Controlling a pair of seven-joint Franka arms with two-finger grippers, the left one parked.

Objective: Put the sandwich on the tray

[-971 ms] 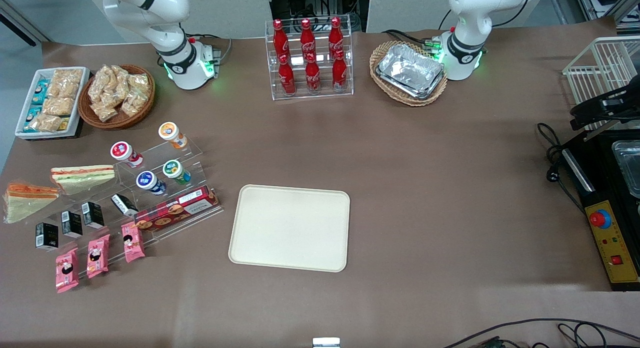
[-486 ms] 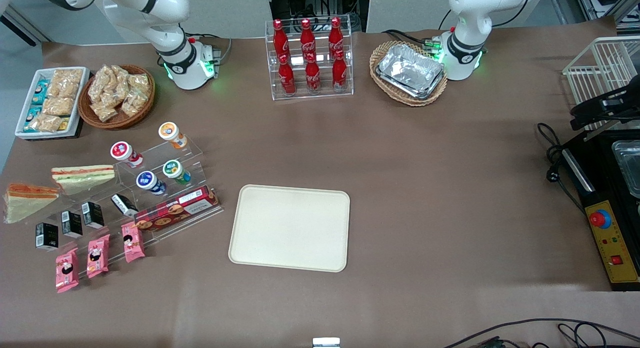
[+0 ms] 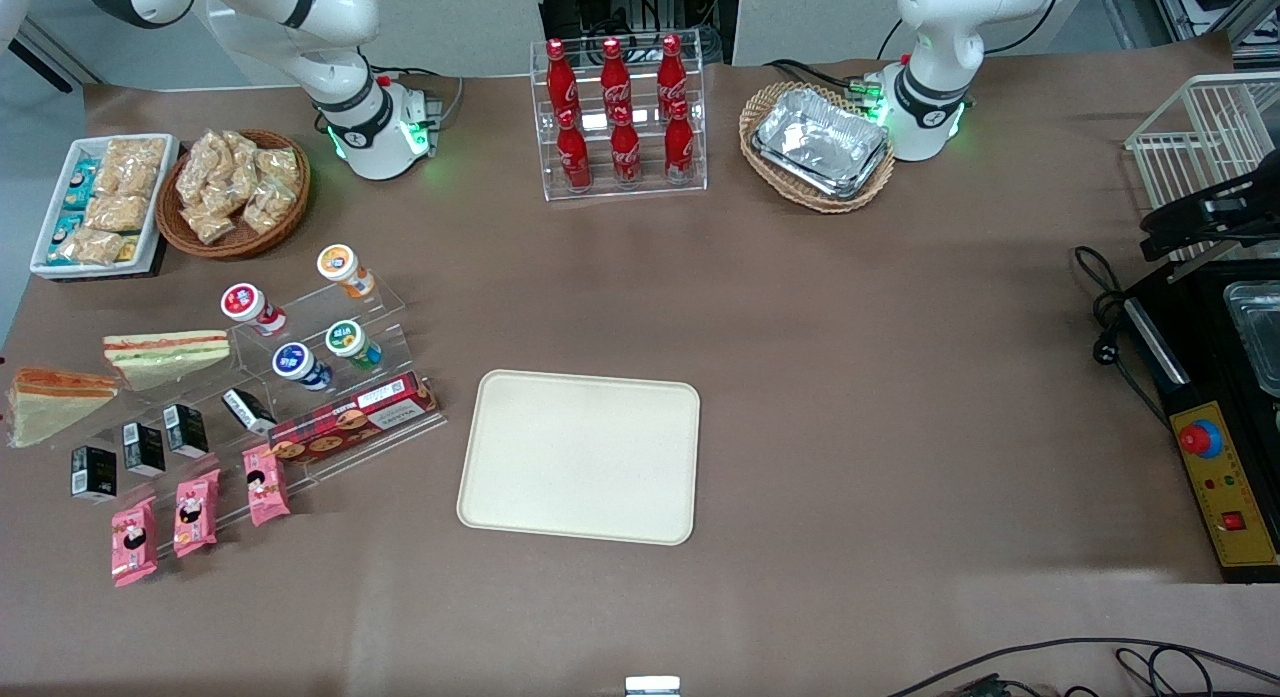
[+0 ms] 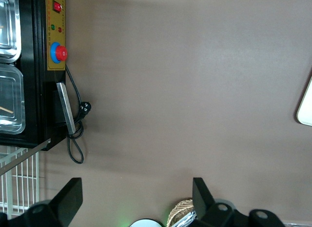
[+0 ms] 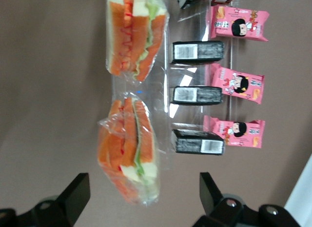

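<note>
Above two sandwiches, the orange-topped sandwich and a paler wedge, the gripper hangs with fingers spread apart, one tray lying well apart.

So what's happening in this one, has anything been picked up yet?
Nothing is picked up yet. The working arm's claw hangs open above the two wrapped sandwiches at its end of the table, holding nothing. The sandwich with the orange top lies next to the other sandwich wedge, on the acrylic snack rack. The tray sits bare mid-table.
</note>
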